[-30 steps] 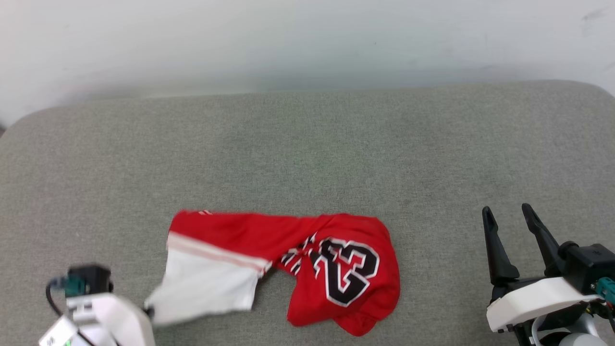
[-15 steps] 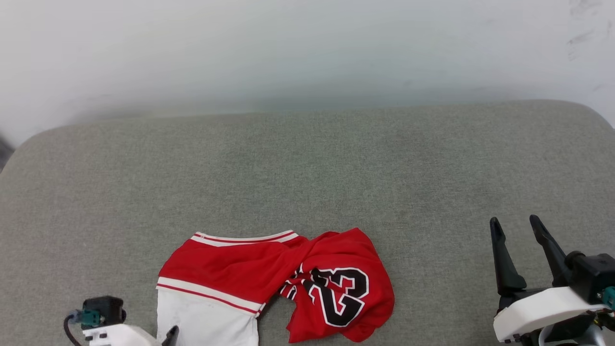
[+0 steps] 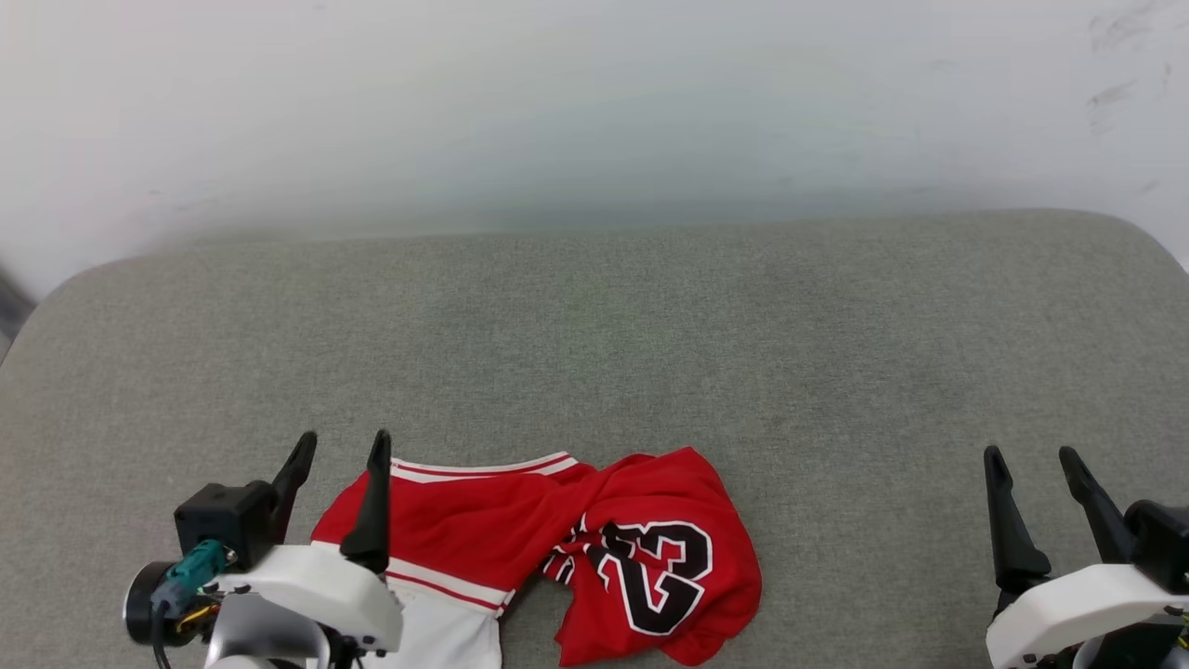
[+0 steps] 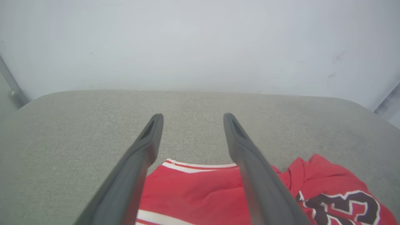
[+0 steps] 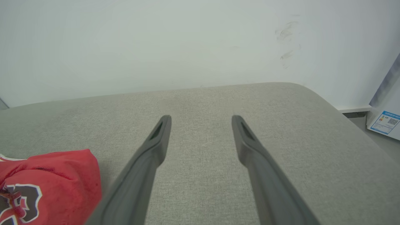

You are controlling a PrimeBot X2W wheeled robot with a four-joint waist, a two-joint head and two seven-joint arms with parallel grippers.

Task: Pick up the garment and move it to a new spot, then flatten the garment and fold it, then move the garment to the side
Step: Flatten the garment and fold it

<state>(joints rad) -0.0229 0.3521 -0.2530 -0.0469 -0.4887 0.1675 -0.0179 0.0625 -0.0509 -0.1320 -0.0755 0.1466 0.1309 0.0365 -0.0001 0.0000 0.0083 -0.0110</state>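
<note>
At the near side of the grey cushion [image 3: 650,353], the garment [image 3: 557,548] lies bunched, not flat. Its red body is twisted at the middle, the "23" print sits skewed on the right-hand lobe, and a white sleeve runs off the bottom of the head view.

Risk noted: a pinch taken on this heap may catch two layers, or the sleeve alone. The lift would then draw the cloth into a rope and carry the twist into the flattening step.

Left gripper [image 3: 343,439] stands over the garment's left end, fingers apart, nothing held, tips reaching past the striped trim. Right gripper [image 3: 1031,455] is likewise spread and empty, well apart to the garment's right.
</note>
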